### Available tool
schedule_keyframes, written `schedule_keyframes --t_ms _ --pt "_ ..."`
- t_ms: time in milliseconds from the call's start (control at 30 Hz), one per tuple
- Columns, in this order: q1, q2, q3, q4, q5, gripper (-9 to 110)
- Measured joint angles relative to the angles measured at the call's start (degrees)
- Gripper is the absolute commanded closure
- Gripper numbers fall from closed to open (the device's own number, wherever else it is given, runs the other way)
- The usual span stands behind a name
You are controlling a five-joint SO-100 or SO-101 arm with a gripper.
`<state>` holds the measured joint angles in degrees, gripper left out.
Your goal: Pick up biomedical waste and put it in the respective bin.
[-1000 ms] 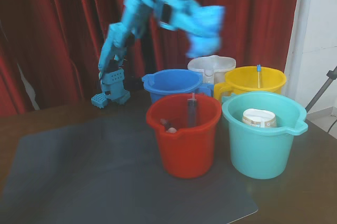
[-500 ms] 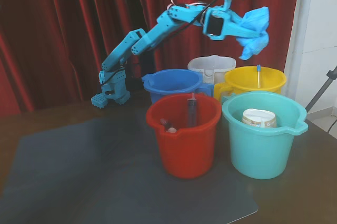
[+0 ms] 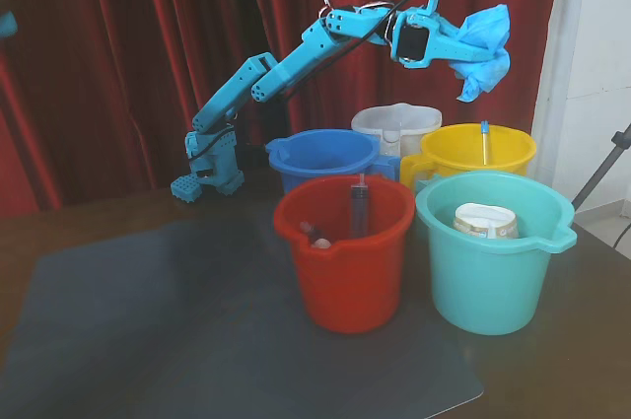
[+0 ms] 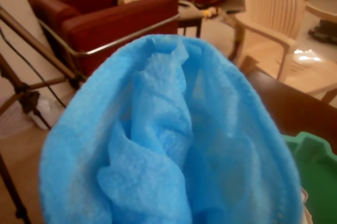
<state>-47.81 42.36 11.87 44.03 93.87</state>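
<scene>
From my remote seat, scanning the fixed view from the left: the arm's base sits at the back of the desk [image 3: 89, 232], far down-left of the tool, and the arm stretches up and rightward over the blue bucket [image 3: 325, 158] and the red bucket [image 3: 345, 251], both well below and left of the tool. The tool [image 3: 471, 42] is closed on the blue face mask, which hangs crumpled from it, its long axis roughly vertical with the loose end drooping down. In the wrist view the mask [image 4: 174, 145] fills about half the picture, so I cannot see the tool's fingers there. The yellow bucket [image 3: 480, 153] lies almost straight below the tool, with clear air between the mask's tail and the rim. I judge the drop to be nearly lined up. A thin blue stick [image 3: 484, 141] stands inside it, below the tool. The white bucket [image 3: 396, 126] sits below-left and the teal bucket [image 3: 493, 246] nearer the camera, both close neighbours, so a drifting mask could catch either rim.
</scene>
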Motion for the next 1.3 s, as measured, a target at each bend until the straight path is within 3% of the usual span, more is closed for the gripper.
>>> schedule_keyframes --t_ms 1300 --pt "-3.78 -8.88 0.44 0.0 -6.5 102"
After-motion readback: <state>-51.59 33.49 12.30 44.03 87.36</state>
